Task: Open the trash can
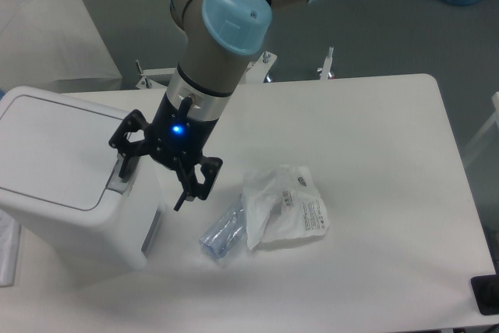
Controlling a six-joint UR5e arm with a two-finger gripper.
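While jaws gape beside trash can (62, 169), white table (374, 154) stands on grey floor (390, 21).

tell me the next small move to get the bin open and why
Probably press straight down a little. One of the gripper's fingers sits at the grey push tab on the trash can, and the lid looks flat and closed.
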